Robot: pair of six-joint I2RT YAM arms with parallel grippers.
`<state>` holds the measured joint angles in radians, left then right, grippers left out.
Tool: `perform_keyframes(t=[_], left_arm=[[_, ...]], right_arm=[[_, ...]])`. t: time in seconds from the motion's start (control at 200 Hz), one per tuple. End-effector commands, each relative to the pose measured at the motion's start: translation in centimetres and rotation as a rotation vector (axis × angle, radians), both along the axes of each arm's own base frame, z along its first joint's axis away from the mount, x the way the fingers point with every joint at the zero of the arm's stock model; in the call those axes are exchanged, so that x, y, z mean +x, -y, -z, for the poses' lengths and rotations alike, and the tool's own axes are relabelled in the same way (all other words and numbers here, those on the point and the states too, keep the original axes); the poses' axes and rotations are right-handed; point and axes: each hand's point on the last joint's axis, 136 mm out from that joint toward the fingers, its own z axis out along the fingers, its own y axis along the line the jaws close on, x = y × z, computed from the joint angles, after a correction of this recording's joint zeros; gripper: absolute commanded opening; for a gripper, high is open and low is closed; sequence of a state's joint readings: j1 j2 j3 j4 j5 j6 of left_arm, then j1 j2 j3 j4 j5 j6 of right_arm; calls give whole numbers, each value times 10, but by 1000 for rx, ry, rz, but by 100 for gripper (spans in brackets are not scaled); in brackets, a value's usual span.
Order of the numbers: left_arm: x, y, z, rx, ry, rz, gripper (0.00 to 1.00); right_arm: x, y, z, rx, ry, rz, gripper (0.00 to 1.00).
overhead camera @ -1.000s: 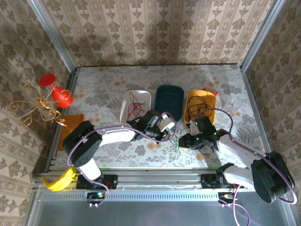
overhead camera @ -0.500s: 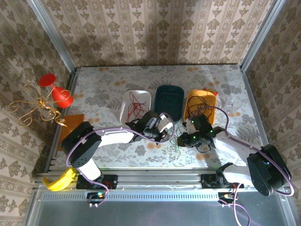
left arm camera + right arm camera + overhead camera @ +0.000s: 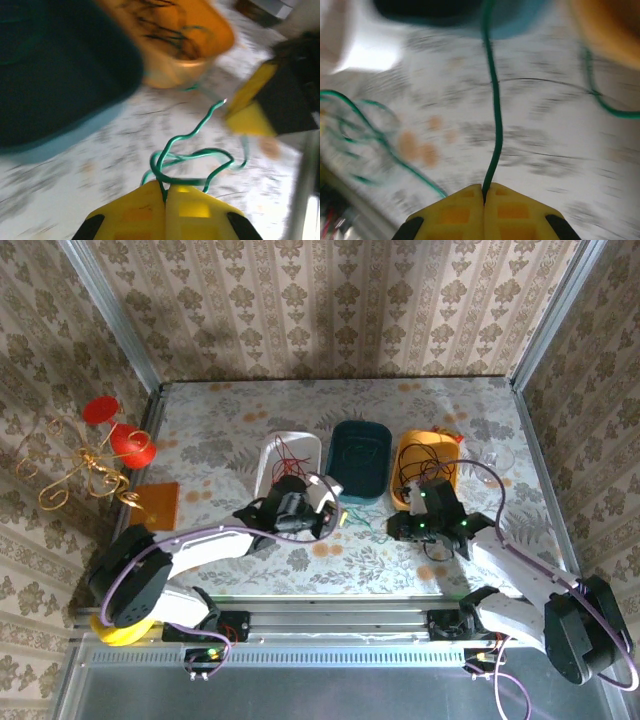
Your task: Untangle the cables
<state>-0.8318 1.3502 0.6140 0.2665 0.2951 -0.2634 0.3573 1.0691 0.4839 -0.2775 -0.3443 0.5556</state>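
Looping loosely, the thin green cable hangs close above the floral-patterned table in front of the dark teal plastic bin, with the left tool clamped on its coiled part and the right tool clamped on a straighter run. Drawing them apart slowly and level should open the loops rather than cinch them. Patterned wallpaper walls enclose the table.

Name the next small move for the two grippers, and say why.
Probably ease the left gripper away from the right gripper. Both are shut on green cable, and the stretch just past the left fingers is looped over itself, so a gentle pull apart should open those loops.
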Motion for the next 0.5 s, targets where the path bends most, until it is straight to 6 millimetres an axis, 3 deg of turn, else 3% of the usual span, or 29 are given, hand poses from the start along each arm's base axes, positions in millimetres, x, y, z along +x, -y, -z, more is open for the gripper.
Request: perform_keyframes(t=[0.0, 0.175, 0.295, 0.495], left_arm=[[17, -38, 10, 66, -12, -154, 0], [18, -56, -7, 42, 19, -176, 0], [17, -59, -20, 20, 50, -174, 0], [25, -63, -34, -39, 76, -233, 0]], right_arm=[[-26, 52, 39, -187, -161, 175, 3], [-24, 58, 37, -131, -157, 238, 3], [-20, 35, 22, -16, -109, 143, 5], [-26, -6, -20, 159, -29, -39, 7]])
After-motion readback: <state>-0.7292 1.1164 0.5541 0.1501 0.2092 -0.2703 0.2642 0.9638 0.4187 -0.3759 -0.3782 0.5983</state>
